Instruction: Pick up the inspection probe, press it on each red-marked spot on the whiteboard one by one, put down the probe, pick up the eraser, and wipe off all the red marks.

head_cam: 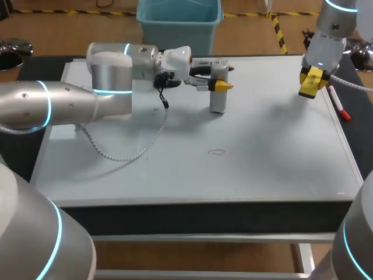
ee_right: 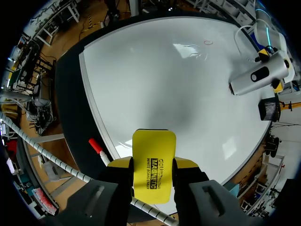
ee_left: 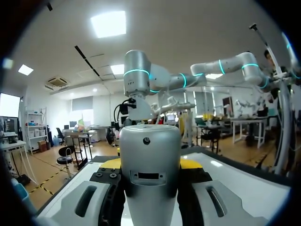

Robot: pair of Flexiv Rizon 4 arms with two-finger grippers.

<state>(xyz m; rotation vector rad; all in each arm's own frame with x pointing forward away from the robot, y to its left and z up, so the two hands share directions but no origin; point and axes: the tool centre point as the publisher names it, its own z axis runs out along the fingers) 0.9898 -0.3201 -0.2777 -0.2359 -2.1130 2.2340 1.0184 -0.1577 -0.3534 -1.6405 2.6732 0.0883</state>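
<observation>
1. The left gripper (head_cam: 222, 86) reaches in from the left and holds the probe (head_cam: 218, 100) upright over the far middle of the whiteboard (head_cam: 274, 146). Its fingers are closed on the upper part of the body, one on each side.
2. The probe looks like a smooth, rigid cylinder of metal or hard plastic, so I judge it stiff, moderately light and somewhat slippery. A hold high on the body leaves the lower end free for pressing, but it may let the probe tilt under load, so the push should go straight down.
3. I cannot tell whether the probe's lower end touches the board.
4. One small red mark (head_cam: 217, 153) shows on the board, nearer than the probe and well apart from it.
5. The right gripper (head_cam: 311, 83) hangs above the far right corner of the board, its fingers clamped on the two flat sides of the yellow eraser (ee_right: 154, 165).
6. The eraser appears to be a light block, probably with a soft wiping face. Holding it by the sides suits it, leaving the lower face free to lie flat on the board.
7. A red-capped marker (head_cam: 338, 104) lies along the right edge, just beside the right gripper.
8. A coiled cable (head_cam: 125, 154) trails from the left arm across the left of the board and could drag over marks.
</observation>
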